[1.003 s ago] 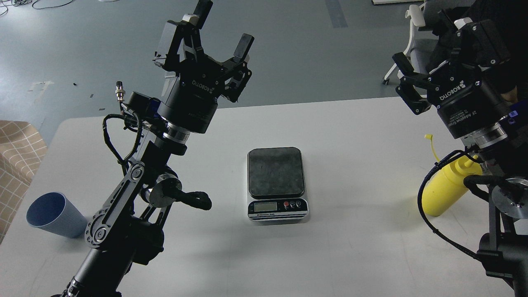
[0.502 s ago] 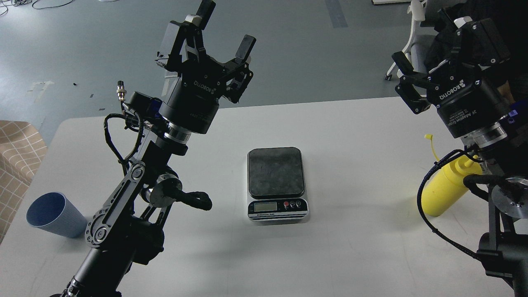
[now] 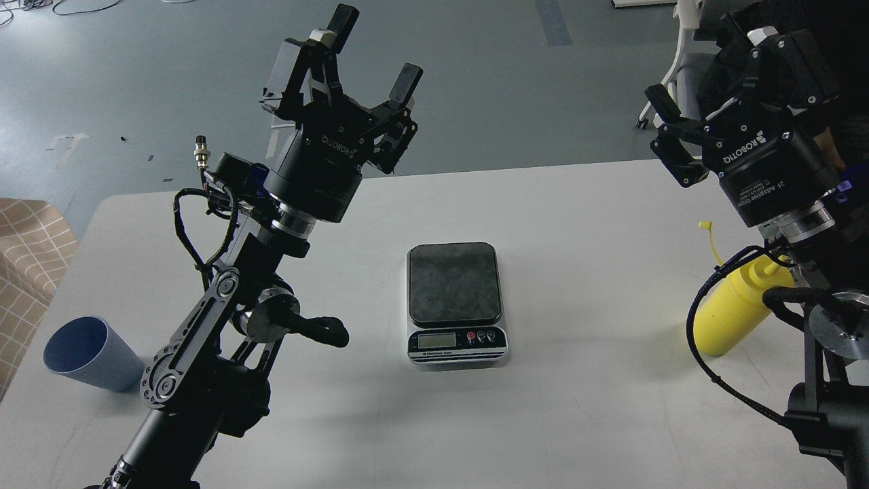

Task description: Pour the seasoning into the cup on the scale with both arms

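Note:
The scale (image 3: 455,299) sits mid-table with its black platform bare and its display facing me. The light blue cup (image 3: 91,353) stands on the table at the far left, beside my left arm's lower links. The yellow seasoning bottle (image 3: 730,316) stands at the right edge, partly behind my right arm's cable, with its cap hanging off on its tether. My left gripper (image 3: 375,51) is open and empty, raised high above the table's back left. My right gripper (image 3: 692,64) is open and empty, raised above the back right, well over the bottle.
The white table (image 3: 577,407) ends at its back edge just behind both grippers, with grey floor beyond. A white chair (image 3: 681,41) stands at the back right. A beige checked object (image 3: 27,251) sits off the table's left edge.
My left gripper has shifted slightly down. My right arm, the cup, the bottle and the scale have not visibly moved.

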Robot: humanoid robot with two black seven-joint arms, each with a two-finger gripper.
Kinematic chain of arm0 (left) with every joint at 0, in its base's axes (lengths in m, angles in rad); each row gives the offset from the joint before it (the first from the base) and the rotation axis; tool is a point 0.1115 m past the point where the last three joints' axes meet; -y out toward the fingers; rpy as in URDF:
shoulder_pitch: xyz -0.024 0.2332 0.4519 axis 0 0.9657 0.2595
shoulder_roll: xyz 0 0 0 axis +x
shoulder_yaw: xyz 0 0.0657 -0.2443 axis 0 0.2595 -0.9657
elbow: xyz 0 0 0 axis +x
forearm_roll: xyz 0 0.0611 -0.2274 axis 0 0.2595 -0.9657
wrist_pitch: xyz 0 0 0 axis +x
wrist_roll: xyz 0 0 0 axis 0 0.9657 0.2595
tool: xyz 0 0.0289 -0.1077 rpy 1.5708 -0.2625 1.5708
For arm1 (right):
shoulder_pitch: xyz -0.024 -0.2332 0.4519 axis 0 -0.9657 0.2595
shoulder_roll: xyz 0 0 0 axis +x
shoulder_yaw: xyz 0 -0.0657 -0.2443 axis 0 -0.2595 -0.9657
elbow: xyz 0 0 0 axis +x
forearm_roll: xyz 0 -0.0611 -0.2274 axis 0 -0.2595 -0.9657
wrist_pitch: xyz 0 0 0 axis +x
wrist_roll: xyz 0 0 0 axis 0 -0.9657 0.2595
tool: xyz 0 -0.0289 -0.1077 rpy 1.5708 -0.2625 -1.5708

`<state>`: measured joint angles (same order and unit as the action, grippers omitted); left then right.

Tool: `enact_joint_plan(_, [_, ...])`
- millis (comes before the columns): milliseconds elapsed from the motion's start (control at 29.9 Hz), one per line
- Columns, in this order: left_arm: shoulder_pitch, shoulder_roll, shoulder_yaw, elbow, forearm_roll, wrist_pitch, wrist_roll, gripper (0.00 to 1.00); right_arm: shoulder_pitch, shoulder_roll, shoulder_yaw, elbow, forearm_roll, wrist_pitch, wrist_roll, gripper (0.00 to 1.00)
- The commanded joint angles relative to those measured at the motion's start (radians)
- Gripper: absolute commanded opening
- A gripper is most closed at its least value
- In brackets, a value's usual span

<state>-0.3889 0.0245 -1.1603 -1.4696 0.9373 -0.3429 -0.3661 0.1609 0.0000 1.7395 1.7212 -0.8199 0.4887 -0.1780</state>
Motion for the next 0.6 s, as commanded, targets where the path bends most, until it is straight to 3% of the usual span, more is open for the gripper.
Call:
enact_joint_plan(0, [0.001, -0.001, 0.001, 0.0, 0.0, -0.001, 0.001, 0.99, -0.003, 0.0, 0.002, 0.0, 0.001, 0.0, 0.0, 1.0])
enact_joint_plan(569, [0.002, -0.008, -0.006, -0.006, 0.0, 0.004, -0.013, 0.99, -0.006, -0.002, 0.002, 0.003, 0.001, 0.0, 0.0, 1.0])
